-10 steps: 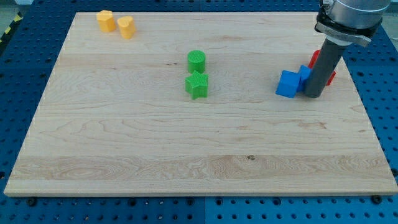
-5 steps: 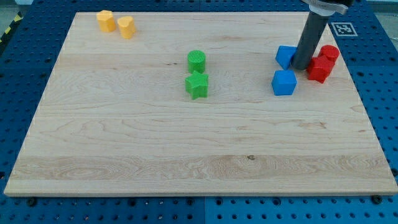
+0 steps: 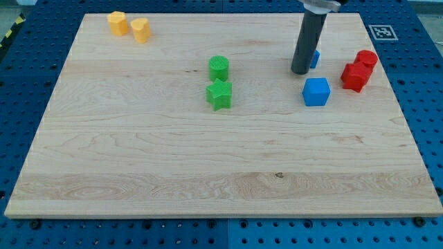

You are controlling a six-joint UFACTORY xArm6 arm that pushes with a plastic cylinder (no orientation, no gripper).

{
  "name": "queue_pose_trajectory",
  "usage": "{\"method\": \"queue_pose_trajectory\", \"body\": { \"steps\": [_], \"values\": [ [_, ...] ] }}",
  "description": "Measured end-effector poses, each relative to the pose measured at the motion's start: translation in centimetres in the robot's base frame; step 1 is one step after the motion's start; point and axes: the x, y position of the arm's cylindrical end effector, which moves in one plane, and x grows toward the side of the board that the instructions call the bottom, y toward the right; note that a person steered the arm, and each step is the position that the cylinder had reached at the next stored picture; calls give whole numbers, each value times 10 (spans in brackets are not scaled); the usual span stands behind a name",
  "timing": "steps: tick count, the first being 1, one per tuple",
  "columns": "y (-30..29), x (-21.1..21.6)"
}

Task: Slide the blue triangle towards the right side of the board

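My dark rod comes down from the view's top, and my tip (image 3: 300, 72) rests on the board at the upper right. A small blue block (image 3: 315, 59), mostly hidden behind the rod, sits just to the right of my tip and looks to touch the rod; its shape cannot be made out. A blue cube (image 3: 316, 91) lies just below and to the right of my tip, apart from it.
Two red blocks (image 3: 358, 72) sit together near the right edge. A green cylinder (image 3: 219, 68) and a green star (image 3: 219, 95) are at the middle. Two yellow blocks (image 3: 129, 26) are at the upper left. A fiducial marker (image 3: 381, 32) lies off the board's upper right corner.
My rod has moved up and to the left, from right of the blue blocks to their left. The small blue block separated from the cube and now sits behind the rod.
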Motion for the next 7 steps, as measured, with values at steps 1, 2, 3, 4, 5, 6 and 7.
{"method": "queue_pose_trajectory", "body": {
  "steps": [1,2,3,4,5,6,7],
  "values": [
    [1,-16],
    [7,-28],
    [7,-30],
    [8,-22],
    [20,-21],
    [38,-21],
    [43,-28]
  ]
}}
